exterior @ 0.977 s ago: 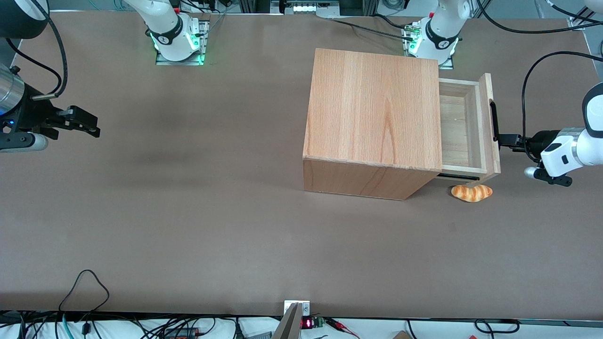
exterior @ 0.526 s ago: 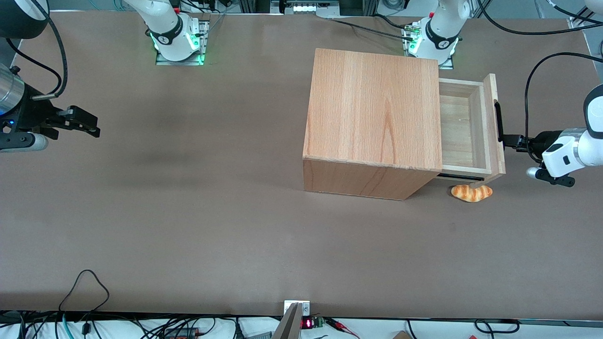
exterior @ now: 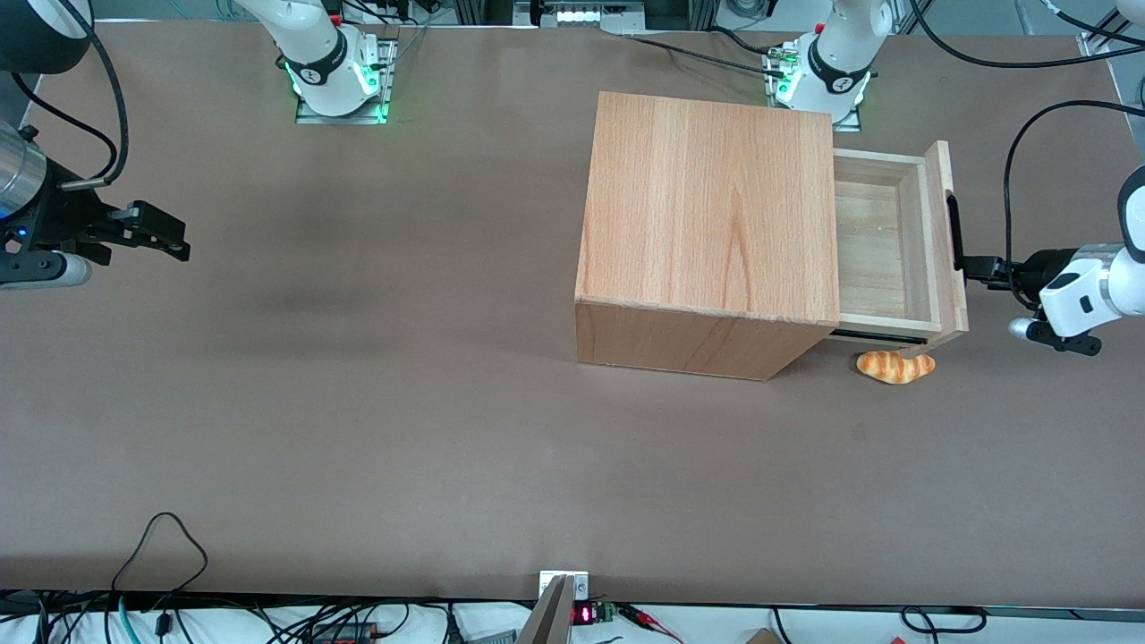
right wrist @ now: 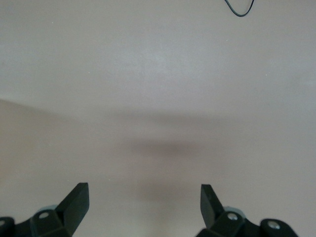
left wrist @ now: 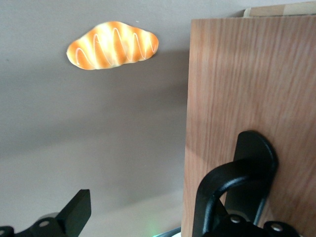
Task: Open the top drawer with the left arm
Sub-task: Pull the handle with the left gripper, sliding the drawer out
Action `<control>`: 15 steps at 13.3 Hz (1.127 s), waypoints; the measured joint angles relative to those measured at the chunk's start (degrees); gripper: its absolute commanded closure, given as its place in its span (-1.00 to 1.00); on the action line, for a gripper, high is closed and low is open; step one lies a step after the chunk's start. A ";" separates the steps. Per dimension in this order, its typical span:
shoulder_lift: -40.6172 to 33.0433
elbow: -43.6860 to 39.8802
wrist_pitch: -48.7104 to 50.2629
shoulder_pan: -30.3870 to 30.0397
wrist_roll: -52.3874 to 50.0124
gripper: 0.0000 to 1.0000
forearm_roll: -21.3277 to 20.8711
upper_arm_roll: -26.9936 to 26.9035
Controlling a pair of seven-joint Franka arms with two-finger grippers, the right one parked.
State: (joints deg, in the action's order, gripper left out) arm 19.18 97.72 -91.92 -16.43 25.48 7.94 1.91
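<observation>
Front view, near edge: a small red digit display (exterior: 581,614) sits at the nearest rim of the brown matte table (exterior: 358,402); its figures cannot be read.
Bread roll: small orange-striped bread roll (exterior: 895,366) (left wrist: 112,44) lies on the table just beside the cabinet's near corner, nearer the camera than the drawer and lower than the drawer front. It is apart from the gripper.
Cabinet: large pale-wood cube cabinet (exterior: 707,215) stands on the table toward the working arm's end.
Task object: shallow pale-wood top drawer (exterior: 863,241) is part-way out of the cabinet, its floor bare. Its tan wood front panel (left wrist: 247,74) faces the working arm.
Handle: black slot-shaped handle (exterior: 954,233) (left wrist: 254,153) has its long axis running near-to-far across the panel — square to the drawer's travel.
End effector: black two-finger gripper (exterior: 975,266) (left wrist: 143,197) of the glossy white left arm (exterior: 1087,291) sits directly in front of the panel. The fingers are spread apart; one is hooked into the handle, the other hangs free off the panel's edge over the table.
Key relation: the drawer lies from the gripper toward the cabinet, so further opening calls for a straight pull along the slide line — away from the cabinet, toward the working arm's end.
Progress: judged partly open; more travel appears available.
Markings: no brand or writing on cabinet, drawer or roll; marks on the arm-base collar (exterior: 841,85) are too small to read.
</observation>
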 measured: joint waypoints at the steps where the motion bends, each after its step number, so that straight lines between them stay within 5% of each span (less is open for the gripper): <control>1: 0.03 -0.04 -0.25 -0.30 0.75 -1.00 0.00 0.00; 15: 2.37 -4.26 -1.20 -5.71 4.43 -1.00 -0.01 -0.03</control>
State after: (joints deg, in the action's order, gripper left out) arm 21.55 93.46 -93.11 -22.14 29.91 7.93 1.89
